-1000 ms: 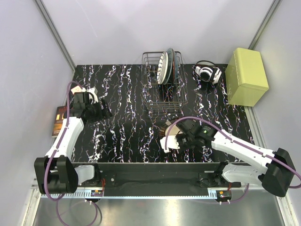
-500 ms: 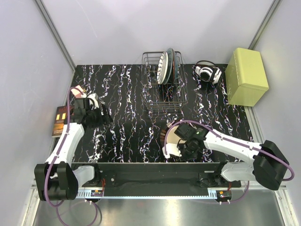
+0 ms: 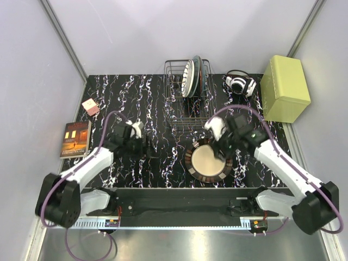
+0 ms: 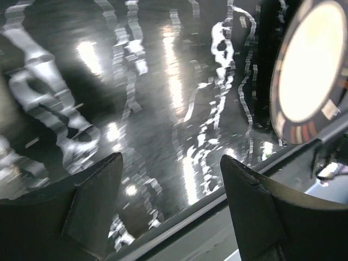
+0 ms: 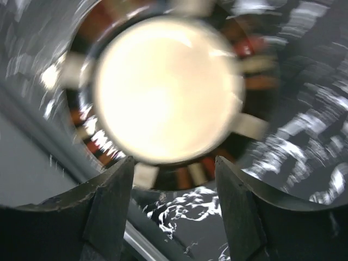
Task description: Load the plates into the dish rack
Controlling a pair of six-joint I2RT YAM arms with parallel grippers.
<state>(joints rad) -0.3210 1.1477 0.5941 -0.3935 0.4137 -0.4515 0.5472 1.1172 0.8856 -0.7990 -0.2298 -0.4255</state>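
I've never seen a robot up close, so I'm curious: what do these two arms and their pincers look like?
The left arm and the right arm both have smooth white shells between chunky black joints. A purple cable loops along each one. The left pincer and the right pincer are matte black, each a pair of broad, wedge-shaped prongs.

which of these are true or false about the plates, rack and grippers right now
1. The cream striped-rim plate lies flat on the table. True.
2. The right gripper is shut on that plate. False: it hangs open above it, holding nothing.
3. In the dish rack, plates stand on edge. True.
4. The left gripper holds a plate. False: it is open and empty.
5. The headphones lie inside the rack. False: they sit on the table between rack and yellow-green box.
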